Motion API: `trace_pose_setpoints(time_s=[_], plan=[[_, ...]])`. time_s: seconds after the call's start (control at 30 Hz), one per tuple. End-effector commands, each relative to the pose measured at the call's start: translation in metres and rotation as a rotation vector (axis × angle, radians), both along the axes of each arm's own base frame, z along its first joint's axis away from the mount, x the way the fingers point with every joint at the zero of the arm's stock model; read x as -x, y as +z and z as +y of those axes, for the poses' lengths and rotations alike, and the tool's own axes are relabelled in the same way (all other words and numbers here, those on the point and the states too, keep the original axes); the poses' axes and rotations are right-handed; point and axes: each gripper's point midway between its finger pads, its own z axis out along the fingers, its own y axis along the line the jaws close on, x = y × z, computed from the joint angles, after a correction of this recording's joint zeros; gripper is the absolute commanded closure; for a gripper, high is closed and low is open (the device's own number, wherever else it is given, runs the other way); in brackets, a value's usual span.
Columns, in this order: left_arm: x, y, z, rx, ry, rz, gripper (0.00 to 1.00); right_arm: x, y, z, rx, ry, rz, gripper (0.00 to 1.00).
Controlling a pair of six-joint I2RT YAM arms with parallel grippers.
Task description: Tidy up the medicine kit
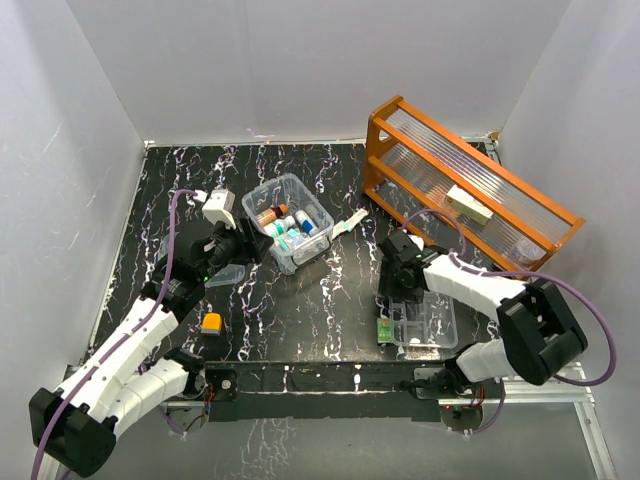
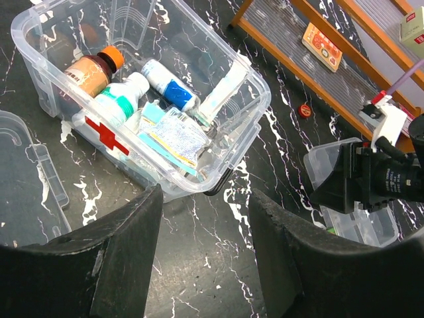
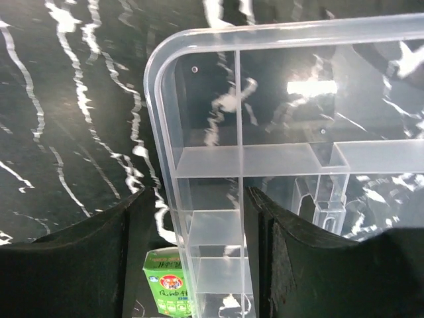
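1. The medicine kit box (image 1: 311,198) stands open near the middle of the table (image 1: 300,310), a little toward the back edge; a red cross (image 2: 106,136) marks its near wall.
2. Inside it lie a brown bottle (image 2: 89,71) with an orange cap, a white bottle (image 2: 122,99) with a green label, a blue-labelled bottle (image 2: 169,86) and flat sachets (image 2: 175,136); a white packet lies on the table outside the box, just right of it.
3. The lid (image 2: 26,185) lies flat on the table just beside the box, on its left.
4. The left gripper (image 2: 204,218) hovers over the table near the box's left side; its fingers stand moderately apart with nothing between them.
5. The tray (image 3: 159,73) of clear compartments sits by the front edge toward the right corner, well apart from the box; a green carton (image 3: 169,288) lies just beside its left side.
6. The right gripper (image 3: 192,199) is over the tray's left side; its fingers straddle the left wall, one outside and one inside, with a clear gap on the inner side, so they are apart and not clamped on it.
7. An orange rack (image 1: 470,180) stands at the back right corner, askew to the table's edges; a cream box (image 1: 468,203) rests on its shelf.
8. A yellow block (image 1: 211,322) lies near the front left corner, apart from the other things.
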Motion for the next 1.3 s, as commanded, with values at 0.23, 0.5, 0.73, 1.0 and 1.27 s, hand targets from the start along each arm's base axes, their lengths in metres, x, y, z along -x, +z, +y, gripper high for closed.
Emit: trace_pose_setpoints(time_s=[0.23,0.5,0.73,1.0,1.27], plan=[[-0.002,0.005,0.005,-0.018,0.020,-0.026,0.46,-0.063,0.026,0.077,-0.116,0.216,-0.179,0.52],[0.000,0.005,0.007,-0.020,0.025,-0.026,0.46,-0.067,0.047,0.063,-0.022,0.117,-0.213,0.41],[-0.002,0.010,0.011,-0.020,0.045,-0.045,0.46,-0.017,0.069,0.063,-0.038,0.156,-0.196,0.36],[-0.006,0.013,0.024,-0.034,0.120,-0.064,0.44,0.050,0.079,0.102,-0.100,0.393,-0.179,0.36],[-0.008,0.011,0.029,-0.044,0.146,-0.064,0.43,0.090,0.049,0.110,-0.028,0.565,-0.118,0.47]])
